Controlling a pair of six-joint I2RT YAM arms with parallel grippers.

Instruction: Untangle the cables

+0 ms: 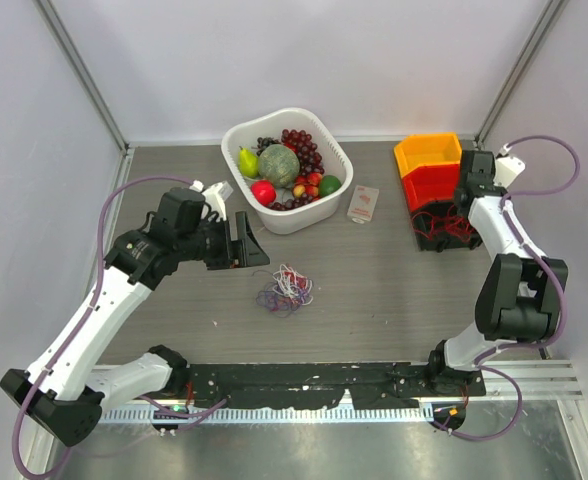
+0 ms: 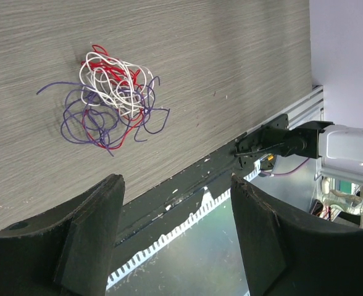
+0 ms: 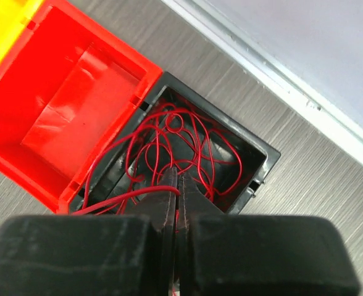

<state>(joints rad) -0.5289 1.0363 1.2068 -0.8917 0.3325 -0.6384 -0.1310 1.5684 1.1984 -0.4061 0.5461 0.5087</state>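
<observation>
Left arm (image 1: pixel 84 325), right arm (image 1: pixel 489 225): white links, black joints; purple wiring (image 1: pixel 124 190) looped alongside; left gripper (image 2: pixel 176 203) matte black, scuffed.

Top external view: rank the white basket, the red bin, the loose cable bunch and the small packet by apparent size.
1. white basket, clearly the largest.
2. red bin and cable bunch: they cover a similar area, too close to rank.
3. packet, the smallest.

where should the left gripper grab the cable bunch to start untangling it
Probably the purple loops sprawling off the bunch's edge, coming straight down from above: the cables lie flat on the table, and those loops stand clear of the dense white knot.
</observation>
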